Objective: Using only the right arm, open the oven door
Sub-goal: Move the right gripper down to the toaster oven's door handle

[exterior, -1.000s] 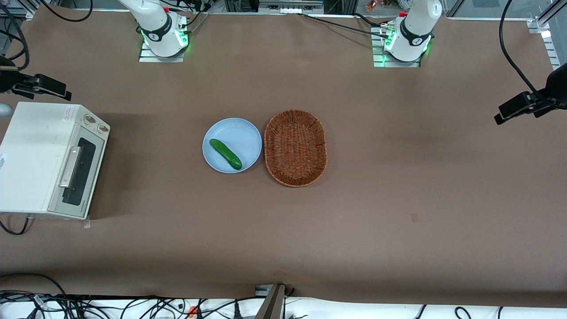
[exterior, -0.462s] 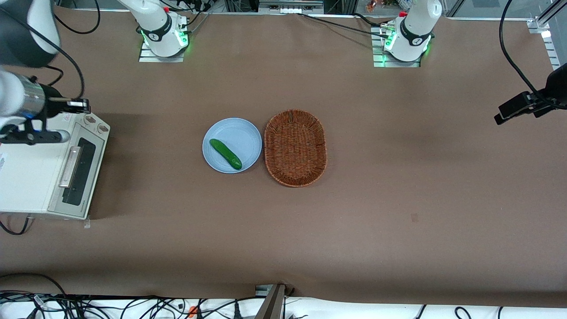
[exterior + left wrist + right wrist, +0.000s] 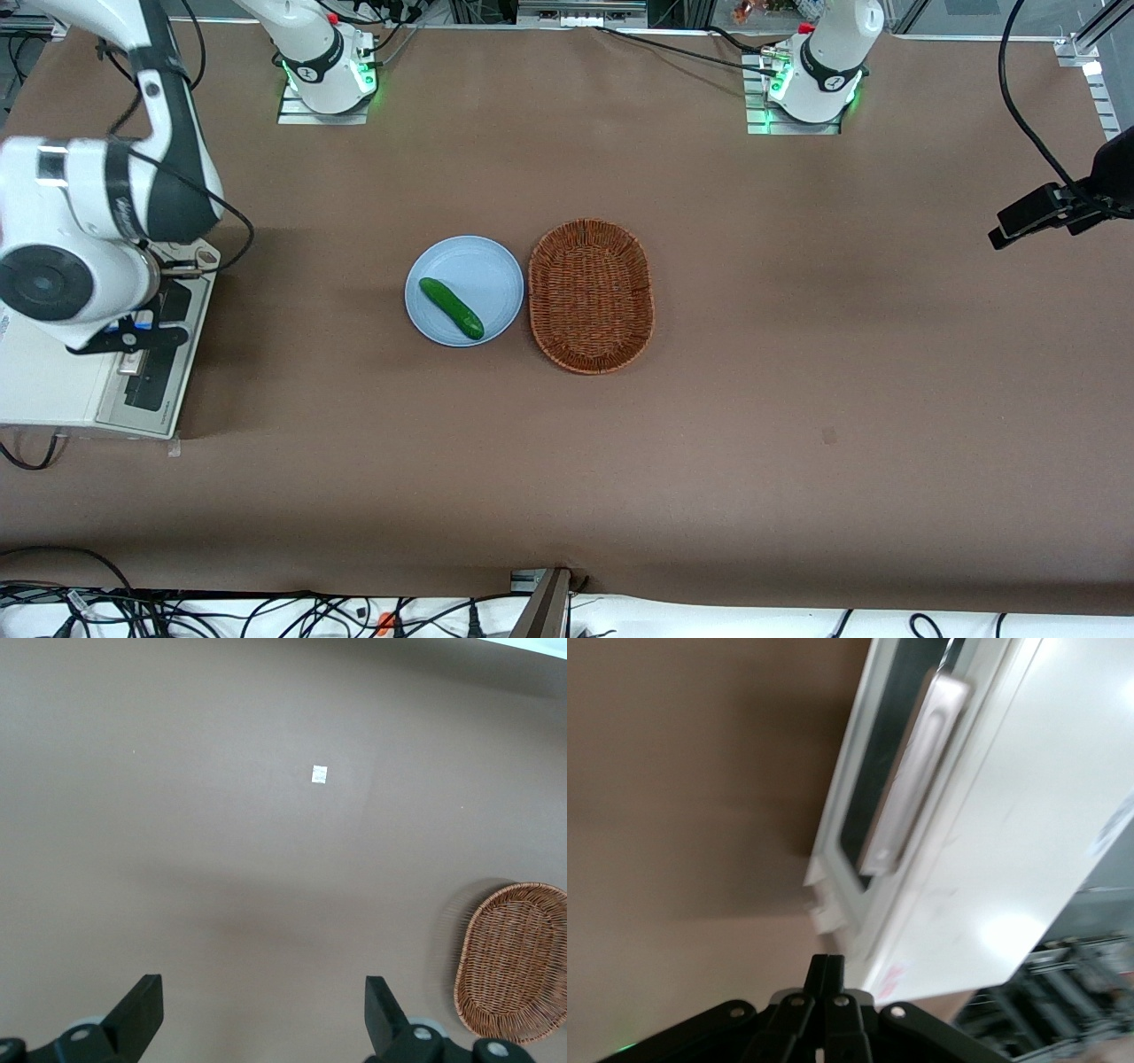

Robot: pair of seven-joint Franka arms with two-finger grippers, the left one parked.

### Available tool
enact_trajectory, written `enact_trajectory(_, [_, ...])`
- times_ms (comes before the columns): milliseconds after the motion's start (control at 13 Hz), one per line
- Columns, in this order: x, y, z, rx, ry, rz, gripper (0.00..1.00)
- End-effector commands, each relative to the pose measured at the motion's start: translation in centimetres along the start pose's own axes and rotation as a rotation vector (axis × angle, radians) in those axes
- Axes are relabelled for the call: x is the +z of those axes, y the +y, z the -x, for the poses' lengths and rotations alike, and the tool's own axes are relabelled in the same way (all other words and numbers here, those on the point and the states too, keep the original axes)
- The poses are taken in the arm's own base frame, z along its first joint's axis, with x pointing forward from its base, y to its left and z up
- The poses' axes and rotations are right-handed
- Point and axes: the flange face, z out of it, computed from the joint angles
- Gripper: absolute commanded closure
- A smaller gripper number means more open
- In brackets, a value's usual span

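The cream-white oven (image 3: pixel 49 390) stands at the working arm's end of the table. Its door (image 3: pixel 168 377) is closed, with dark glass and a silver bar handle (image 3: pixel 133 363) partly covered by the arm. The right arm (image 3: pixel 97 204) hangs over the oven. Its black gripper (image 3: pixel 133 337) with blue marks is above the door's handle. In the right wrist view the gripper (image 3: pixel 827 970) is shut and empty, clear of the door (image 3: pixel 864 828), the handle (image 3: pixel 917 771) and the oven's top (image 3: pixel 1010 859).
A light blue plate (image 3: pixel 496 266) with a green cucumber (image 3: pixel 452 307) sits mid-table beside a brown wicker basket (image 3: pixel 591 295). The basket also shows in the left wrist view (image 3: pixel 514 961), near a small white tag (image 3: pixel 319 773).
The right arm has swung in over the oven and lower down. Its gripper moved from above the oven's knob end to above the door handle. The door stays closed.
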Motion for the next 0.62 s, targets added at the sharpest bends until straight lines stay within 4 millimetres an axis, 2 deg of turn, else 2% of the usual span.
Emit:
enact_trajectory(0, [1.3,0.4,-2.2,-0.062,0.022,0.101,1.00])
enact_trajectory(231, [2.8,0.4,-3.8,-0.086,0.033,0.181,1.00])
enact_trajectory(385, [3.1,0.5,-4.1,-0.091,0.039,0.184,1.00])
enact_trajectory(538, [4.3,0.8,-5.0,-0.094,0.053,0.181,1.00])
